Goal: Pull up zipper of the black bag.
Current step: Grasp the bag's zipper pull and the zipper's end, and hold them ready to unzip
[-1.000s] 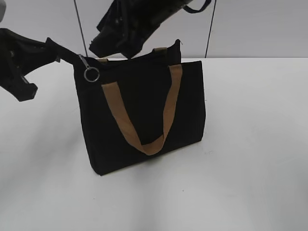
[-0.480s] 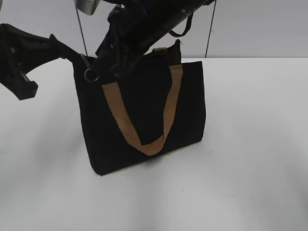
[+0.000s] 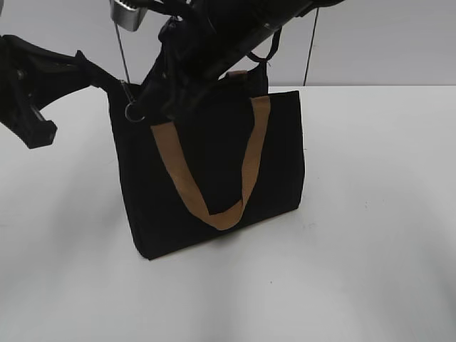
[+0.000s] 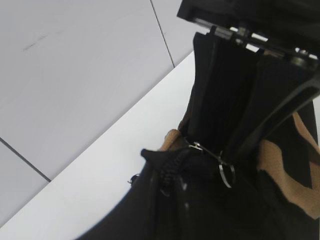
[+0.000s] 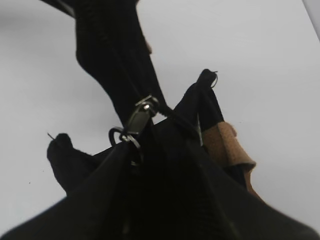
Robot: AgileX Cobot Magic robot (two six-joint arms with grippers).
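The black bag [image 3: 214, 178] stands upright on the white table, its tan handle [image 3: 249, 153] hanging down the front. The zipper's silver pull [image 3: 127, 92] and ring [image 3: 133, 112] sit at the bag's top left corner. My left gripper [image 3: 100, 78] is shut on the black fabric end at that corner; in the left wrist view [image 4: 170, 175] the fabric sticks out between its fingers. My right gripper [image 3: 153, 103] reaches down from above, tips right at the pull [image 5: 141, 114] and ring [image 5: 120, 136]. Its jaws [image 5: 160, 150] are dark against the bag, and about half open.
The white table [image 3: 370, 249] spreads around the bag on all sides. A grey wall stands behind, with two thin dark vertical lines [image 3: 309, 50]. The right arm's body [image 3: 235, 28] hangs over the bag's top.
The right arm has come down from above to the bag's top left corner and now covers the zipper line beside the ring. The left gripper and bag have barely moved.
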